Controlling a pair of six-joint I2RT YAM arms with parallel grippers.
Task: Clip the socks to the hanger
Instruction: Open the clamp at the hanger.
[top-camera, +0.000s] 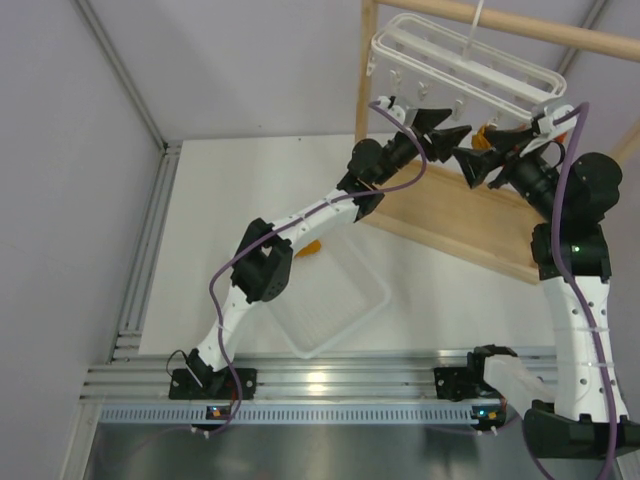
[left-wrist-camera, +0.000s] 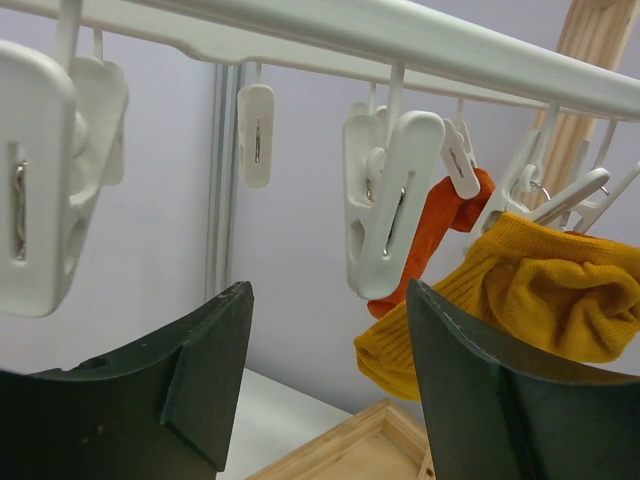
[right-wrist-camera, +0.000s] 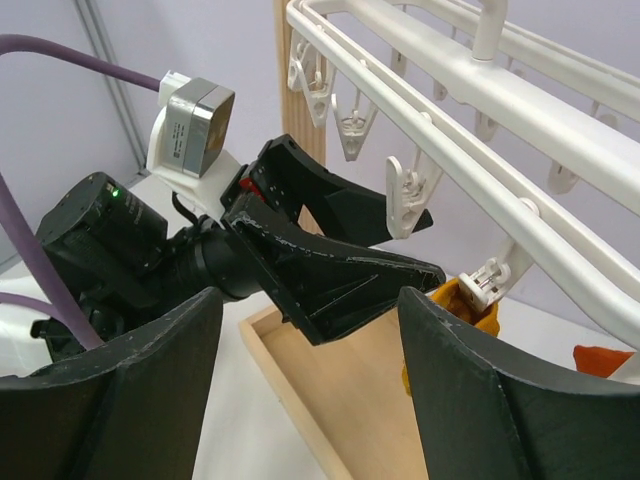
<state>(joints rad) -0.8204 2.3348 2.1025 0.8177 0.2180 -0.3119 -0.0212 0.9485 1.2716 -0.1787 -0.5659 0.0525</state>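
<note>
While yellow sock (left-wrist-camera: 530, 290) hangs clipped to hanger (left-wrist-camera: 420, 40) | left tool (left-wrist-camera: 328, 325) gaping | right tool (right-wrist-camera: 308, 315) gaping

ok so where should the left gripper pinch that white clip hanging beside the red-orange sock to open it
Likely pinch the white clip at its top ends, above the metal spring, rising from below. It hangs upright with its two halves side by side, matching the open left gripper underneath.

Top camera high, rear, far; wrist cameras close beneath hanger (left-wrist-camera: 450, 55), shared by all.
</note>
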